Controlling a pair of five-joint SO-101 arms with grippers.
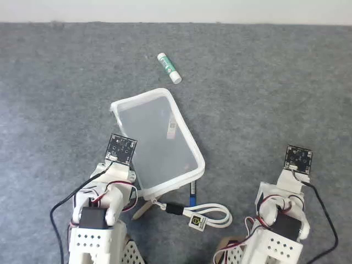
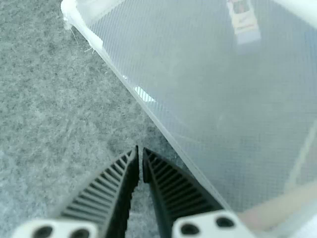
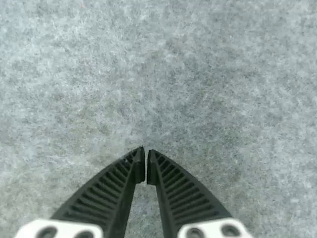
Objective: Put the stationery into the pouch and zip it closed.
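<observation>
The left pincer [image 2: 139,154] is clenched empty, with the pouch [image 2: 213,94] edge just beside its tips. The right pincer [image 3: 146,156], also clenched, hangs over the grey desk [image 3: 208,69].

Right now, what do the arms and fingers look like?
The left arm and right arm are white printed shells with black servos, a square black camera board at each wrist, thin red wires and a trailing black cable. The left gripper and right gripper have black, ribbed, tapering fingers on white bases with screw holes.
</observation>
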